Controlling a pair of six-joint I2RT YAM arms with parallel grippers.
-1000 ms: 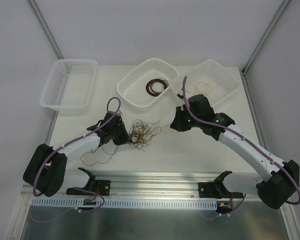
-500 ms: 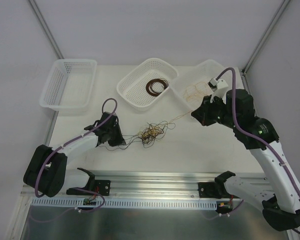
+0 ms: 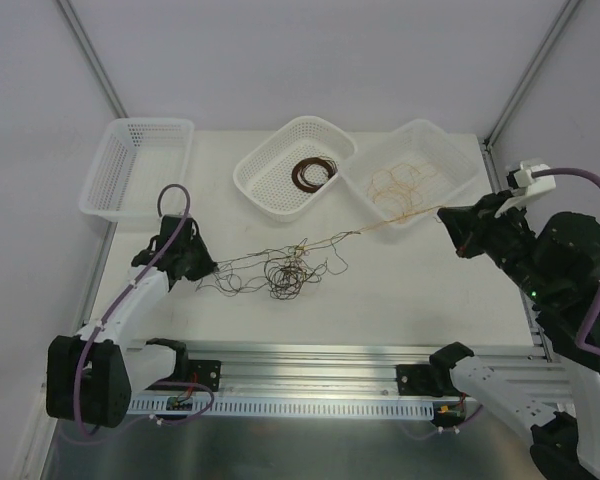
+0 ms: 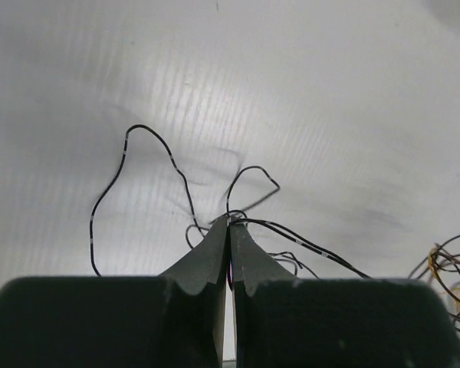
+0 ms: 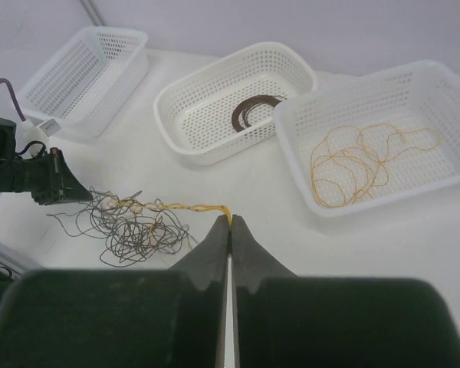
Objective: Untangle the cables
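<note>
**Finding.** The left pincer (image 4: pixel 228 222) is clenched on a black wire (image 4: pixel 314 246) low over the desk (image 3: pixel 400 300). The right pincer (image 5: pixel 230 221) is clenched on a tan-orange strand (image 5: pixel 190 208) and stands raised, well off to the right. The cables (image 3: pixel 285 272) lie as a loose knot on the desk between the two arms, drawn out along the line joining the grips. A dark brown coil (image 3: pixel 313 172) sits in the middle basket (image 3: pixel 255 190), and tan-orange loops (image 3: pixel 405 185) lie in the right basket (image 3: pixel 467 170).

**Step in hand, as judged.** The tan-orange strand is being drawn out of the knot while the left pincer pulls black wires away to the left.

**Recommendations.**
- Pull slowly and along the strand's own line, because a sideways tug would likely cinch the curly loops tighter.
- Hold the left grip low and firm, so that the knot does not drag across the desk with the strand.
- Watch for black loops riding along. If they do, ease the tension and shake lightly rather than force it.
- The wires are springy, so a freed end may whip. Lift it clear over the basket rim before releasing.
</note>
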